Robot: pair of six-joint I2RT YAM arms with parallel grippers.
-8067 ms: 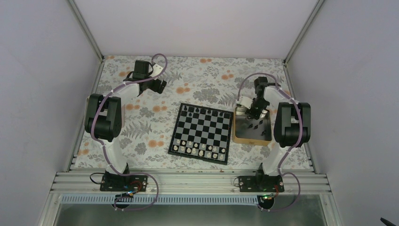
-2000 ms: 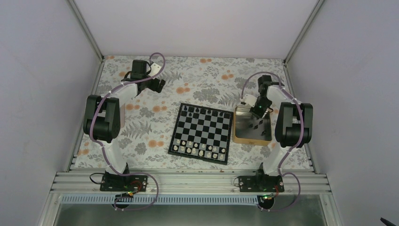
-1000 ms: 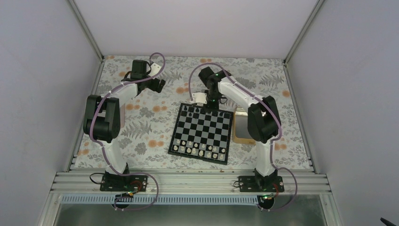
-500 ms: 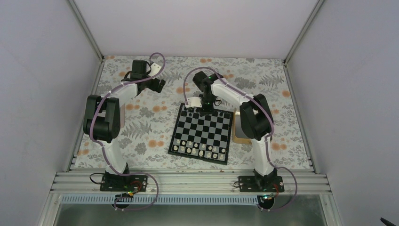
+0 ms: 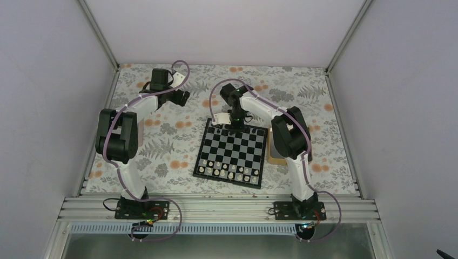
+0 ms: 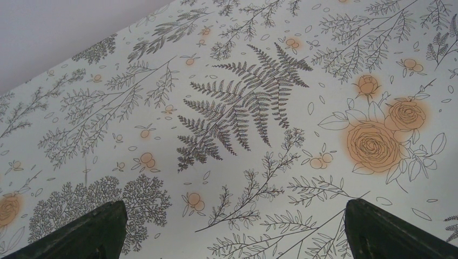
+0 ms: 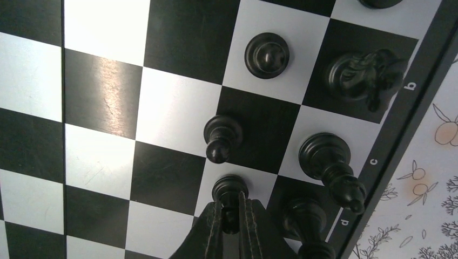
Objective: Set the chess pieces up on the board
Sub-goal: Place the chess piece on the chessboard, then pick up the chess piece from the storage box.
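The right hand [image 7: 231, 209] is closed tight on a black pawn [image 7: 229, 189], its two fingers pinching the top of the piece. The pawn's round base is over a white square of the board [image 7: 102, 97], in the second row from the edge and in line with the letter d on the dark border. Whether the base touches the square cannot be told. Just beside it, on the next black square, stands another black pawn [image 7: 222, 137], and a third pawn [image 7: 267, 55] stands on a white square further along that row. In the edge row behind them are a knight [image 7: 364, 73], a bishop [image 7: 329, 162] and a taller piece [image 7: 305, 221], partly cut off by the bottom of the right wrist view. From above, the right arm reaches across to the far edge of the board, and the white pieces [image 5: 227, 171] fill the two near rows. The left hand [image 6: 233, 232] is wide open and holds nothing, hanging above the flowered cloth [image 6: 254, 113] on the counter, well apart from the board.
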